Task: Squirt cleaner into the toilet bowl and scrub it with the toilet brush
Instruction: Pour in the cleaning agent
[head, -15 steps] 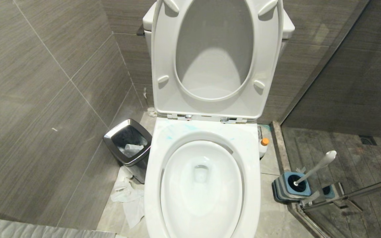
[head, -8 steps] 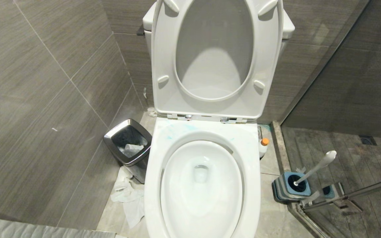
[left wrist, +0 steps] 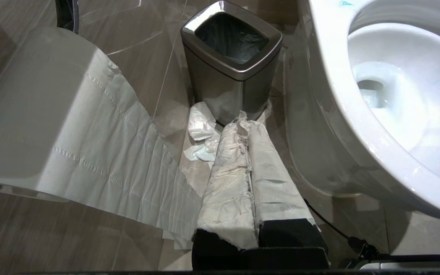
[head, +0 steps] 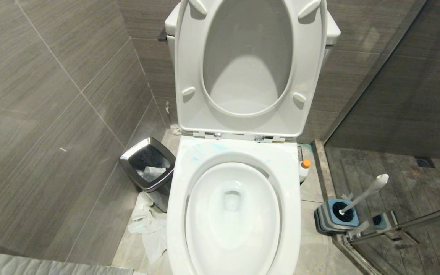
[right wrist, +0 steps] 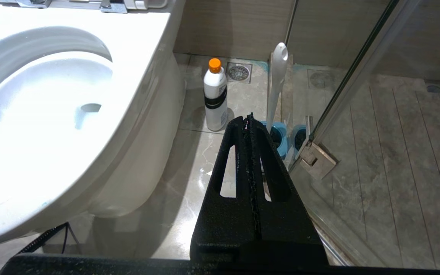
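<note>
Nothing shifted over the last second: both grippers, left (left wrist: 248, 126) and right (right wrist: 248, 122), clenched empty; cleaner bottle (right wrist: 215, 95) untouched beside toilet bowl (head: 288, 160), toilet brush (head: 363, 193) in its holder (task unstarted).

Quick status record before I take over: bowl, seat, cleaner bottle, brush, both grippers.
toilet bowl: faint blue smears on rear rim
seat and lid: raised
cleaner bottle: upright on floor beside bowl, orange cap on
toilet brush: leaning in its blue-and-grey holder
left gripper: shut, fingers wrapped in white paper, holding nothing, near the bin
right gripper: shut, empty, short of bottle and brush
</note>
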